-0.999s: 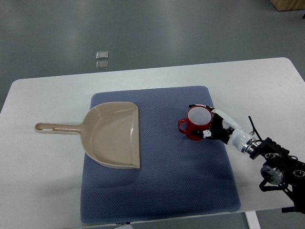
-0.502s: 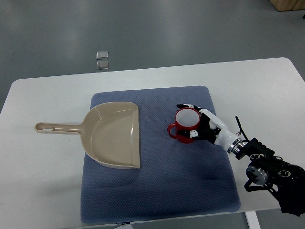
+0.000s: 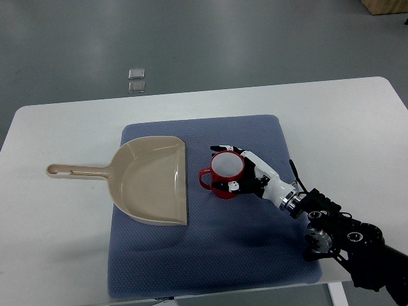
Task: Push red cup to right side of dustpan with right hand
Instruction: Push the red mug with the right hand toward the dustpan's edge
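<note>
The red cup (image 3: 218,189), white inside, stands upright on the blue mat (image 3: 210,261), its handle pointing left at the dustpan. The beige dustpan (image 3: 153,182) lies on the mat's left part with its handle (image 3: 76,171) out over the table. A small gap separates the cup's handle from the dustpan's right edge. My right hand (image 3: 224,168) reaches in from the lower right. Its fingers (image 3: 220,149) curl round the cup's far side and the thumb sits at its near side. The left arm is out of view.
The white table (image 3: 344,121) carries the mat. My right forearm and its black wrist unit (image 3: 331,229) lie over the mat's lower right corner. Two small clear squares (image 3: 136,80) lie on the floor beyond the table.
My right hand has moved left with the red cup, from the mat's right part to close beside the dustpan's right edge. The dustpan has not moved.
</note>
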